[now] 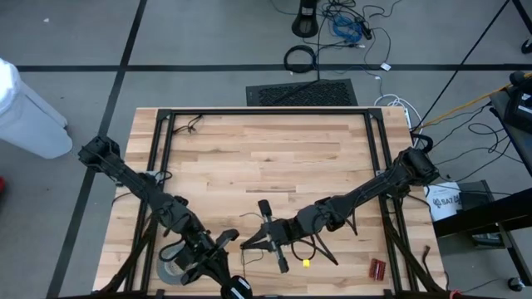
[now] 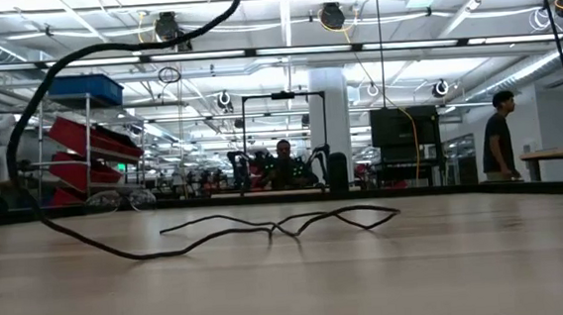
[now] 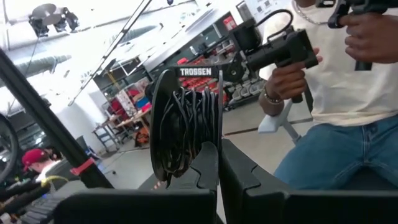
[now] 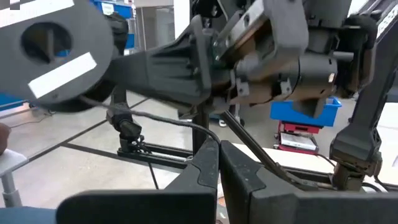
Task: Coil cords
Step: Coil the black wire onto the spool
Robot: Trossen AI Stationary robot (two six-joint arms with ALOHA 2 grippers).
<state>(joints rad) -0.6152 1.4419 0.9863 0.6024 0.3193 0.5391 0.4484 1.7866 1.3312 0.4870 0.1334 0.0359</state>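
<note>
The cord is a thin dark wire. Part of it is wound on a small black disc point(image 3: 185, 127), which my left gripper point(image 3: 219, 148) holds shut above the table's near edge point(image 1: 235, 286). The loose wire point(image 2: 276, 222) lies in slack loops on the tabletop. One strand point(image 2: 30, 115) rises off the table and leaves the low view at the top. My right gripper point(image 4: 219, 146) is shut on the wire near the table's middle front point(image 1: 252, 242), and points toward the left gripper. My left gripper pinches the disc at its rim point(image 3: 186, 169) between its two fingers, which lie about level. The disc stands on edge, lifted clear of the table, with turns of wire point(image 3: 196, 115) wound around it. My right gripper pinches the thin wire point(image 4: 210, 135) between its two fingers, coming level from the table's right. From the fingers the strand point(image 4: 155, 117) runs in the air toward the disc point(image 4: 53, 56) that the left gripper holds. The wire at the fingers is clear of the table.
A wide grey tape roll point(image 1: 173, 267) lies at the near left, beside the left arm. A small yellow piece point(image 1: 306, 263) and a red piece point(image 1: 378, 267) lie near the front edge. A black frame point(image 1: 266, 111) runs around the tabletop. A person point(image 3: 336, 112) sits beyond the near edge.
</note>
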